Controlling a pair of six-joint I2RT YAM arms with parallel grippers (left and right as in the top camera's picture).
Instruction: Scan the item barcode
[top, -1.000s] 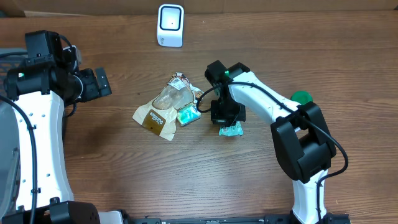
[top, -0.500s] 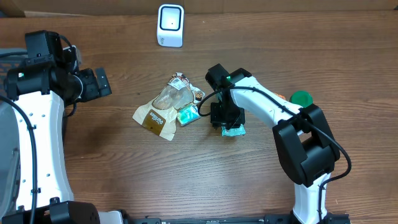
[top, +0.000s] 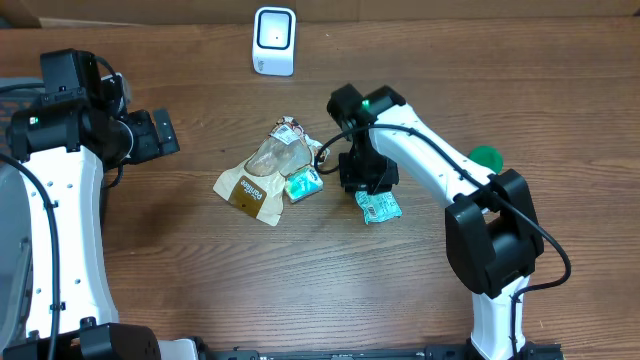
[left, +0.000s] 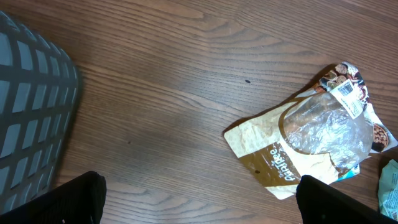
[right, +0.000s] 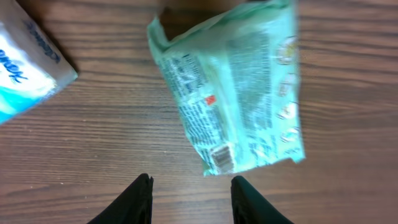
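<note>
A mint-green snack packet (top: 378, 206) lies flat on the wooden table, just in front of my right gripper (top: 366, 176). In the right wrist view the packet (right: 233, 87) shows its printed back, with a small barcode (right: 221, 157) near its lower edge. There my right gripper (right: 191, 200) hangs open above bare wood, with nothing between its fingers. A white scanner (top: 274, 40) stands at the table's far edge. My left gripper (top: 160, 133) is wide open at the far left, empty (left: 199, 202).
A brown and clear pouch (top: 262, 172) and a teal tissue pack (top: 302, 183) lie left of the packet. A green round object (top: 485, 157) sits behind the right arm. A grey basket (left: 31, 118) stands at the left edge.
My right gripper has opened and let go of the green packet, then drawn back slightly toward the far side. The packet now lies uncovered on the table. The left arm has not moved.
</note>
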